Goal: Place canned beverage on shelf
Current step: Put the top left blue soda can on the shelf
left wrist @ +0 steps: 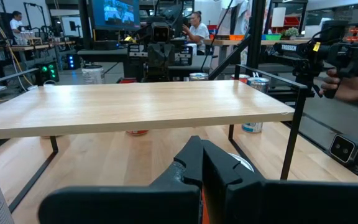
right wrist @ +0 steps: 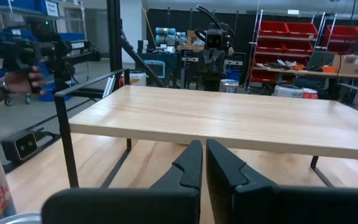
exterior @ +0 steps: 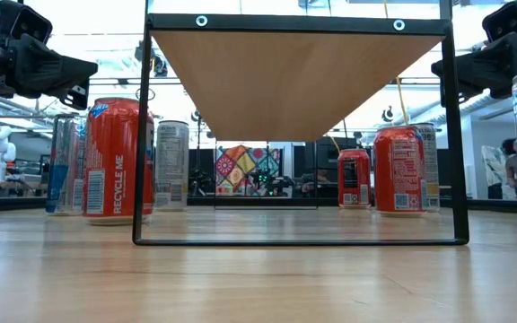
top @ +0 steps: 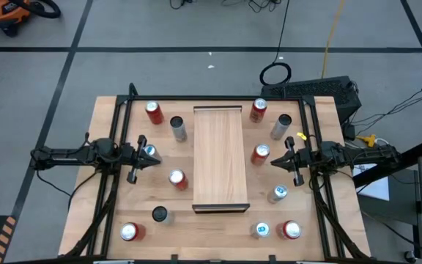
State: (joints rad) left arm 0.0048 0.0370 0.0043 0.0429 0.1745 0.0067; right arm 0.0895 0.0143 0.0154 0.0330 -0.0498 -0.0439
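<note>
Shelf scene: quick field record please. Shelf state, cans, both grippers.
shelf: mid-table, raised on a black frame, top bare
cans: none on shelf; standing on the tabletop either side of it
left gripper: shut, empty, left of shelf
right gripper: shut, empty, right of shelf
task: not yet started

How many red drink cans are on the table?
6 red metal cans. Left of the pale-wood shelf: one, another, a third. Right of it: one, another, a third. Others may hide beneath the shelf.
</note>
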